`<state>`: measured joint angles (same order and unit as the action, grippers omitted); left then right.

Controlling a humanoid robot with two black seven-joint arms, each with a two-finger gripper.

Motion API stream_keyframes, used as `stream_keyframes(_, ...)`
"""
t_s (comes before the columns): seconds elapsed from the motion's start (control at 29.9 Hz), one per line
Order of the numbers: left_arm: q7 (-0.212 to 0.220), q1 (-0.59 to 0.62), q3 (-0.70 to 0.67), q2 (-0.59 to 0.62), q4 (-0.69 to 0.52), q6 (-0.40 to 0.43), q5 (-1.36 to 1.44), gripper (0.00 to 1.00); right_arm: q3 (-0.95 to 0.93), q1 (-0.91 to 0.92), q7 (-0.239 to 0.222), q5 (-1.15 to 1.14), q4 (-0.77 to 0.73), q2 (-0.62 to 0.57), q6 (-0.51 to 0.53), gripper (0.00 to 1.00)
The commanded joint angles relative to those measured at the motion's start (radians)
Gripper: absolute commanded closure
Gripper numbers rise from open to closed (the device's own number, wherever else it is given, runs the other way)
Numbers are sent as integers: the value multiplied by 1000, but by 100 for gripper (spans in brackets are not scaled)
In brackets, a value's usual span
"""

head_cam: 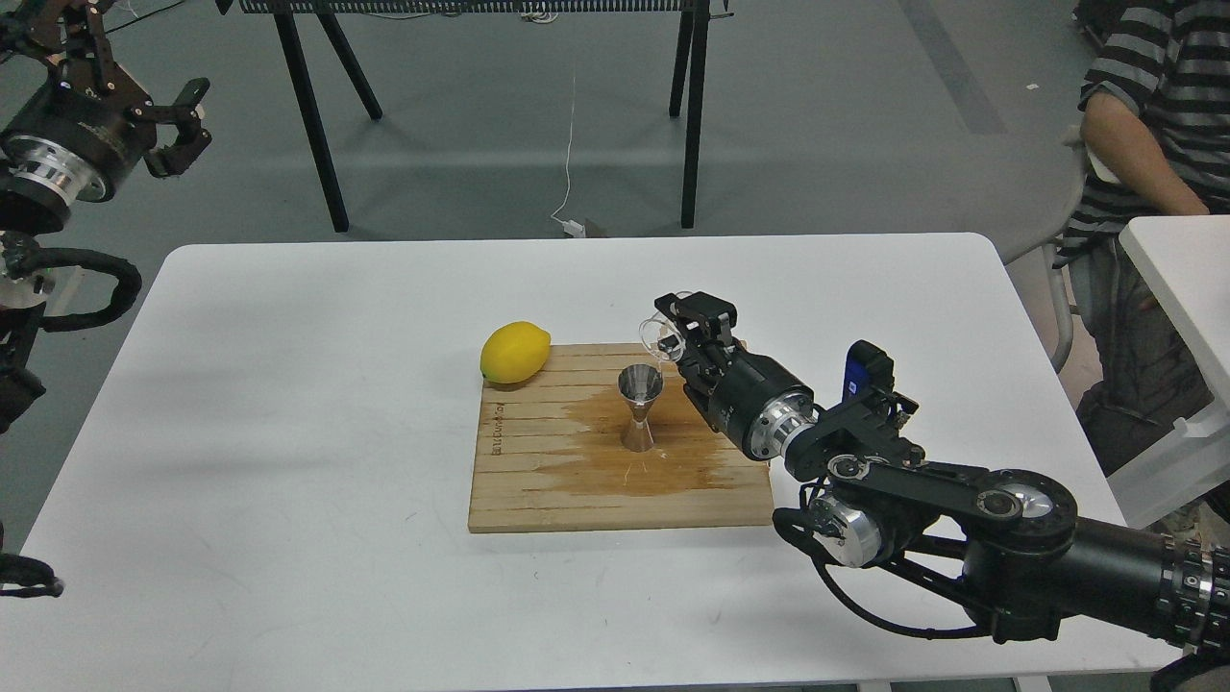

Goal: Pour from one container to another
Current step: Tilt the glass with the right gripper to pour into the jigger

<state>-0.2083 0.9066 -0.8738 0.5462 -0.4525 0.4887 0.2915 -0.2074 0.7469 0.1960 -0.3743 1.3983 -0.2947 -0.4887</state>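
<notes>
A small clear cup (656,331) is held tilted in my right gripper (676,330), up and to the right of the steel jigger's rim. That hourglass-shaped jigger (639,407) stands upright near the middle of the wooden board (538,481). A wet brown stain spreads on the board around its base. My left gripper (187,120) hangs open and empty far off at the upper left, beyond the table.
A yellow lemon (515,352) rests on the board's far left corner. The board lies on a white table (288,384). A seated person in a striped shirt (1153,115) is at the right, beside another white table (1177,269). Black trestle legs (307,106) stand behind.
</notes>
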Motion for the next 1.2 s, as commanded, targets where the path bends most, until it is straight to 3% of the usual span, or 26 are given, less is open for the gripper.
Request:
stream_keyframes(0.0,0,0,-1,-2,0,0,0,0,0,2,3,-2,-13,3,0,63)
stream_keyframes(0.4,0,0,-1,4,0,0,0,0,56,23,11,-21,-74,75,0,63)
stream_keyframes(1.17,0,0,-1,6,0,0,0,0,94,55,14,-23,-70,54,0,63)
